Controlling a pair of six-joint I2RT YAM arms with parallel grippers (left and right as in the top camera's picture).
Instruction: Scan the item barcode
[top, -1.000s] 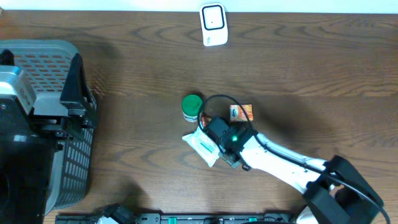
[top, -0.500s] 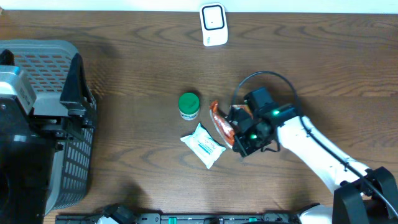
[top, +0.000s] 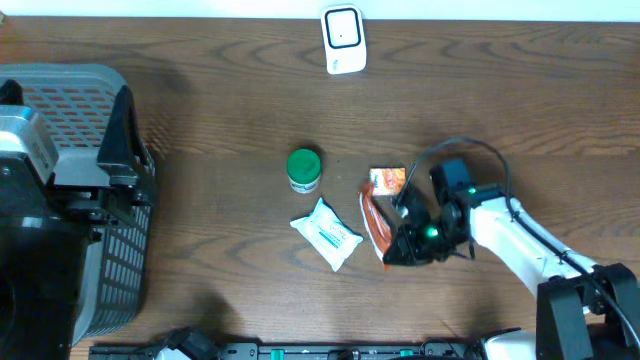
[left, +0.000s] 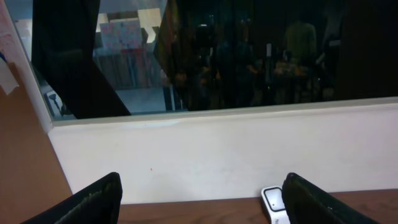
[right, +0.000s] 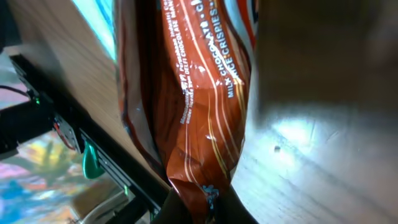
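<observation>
The right gripper (right: 199, 210) is clenched on the crimped tail end of the chocolate bar (top: 376, 222). The orange-brown wrapper is pinched between the two fingers, and the rest of the bar stretches straight out ahead of the jaws, low over the table (right: 323, 155). I cannot tell whether it touches the wood.

Just past the bar's far tip lies a small orange packet (top: 387, 180). Out to the side of the jaws, beyond the bar, a white pack (top: 327, 233) lies near it without touching. A green-lidded jar (top: 304, 168) stands further off on that same side. The scanner (top: 342, 40) stands at the far edge of the table, well ahead of these jaws and well apart from the bar.

The left gripper (left: 201, 186) is released, with its fingers (left: 93, 200) spread wide and nothing between them. It sits over the basket (top: 90, 110), well apart from the bar, and faces level toward the wall behind the table. From its own camera the scanner shows low in the gap between the jaws, close to one finger and far beyond it.
</observation>
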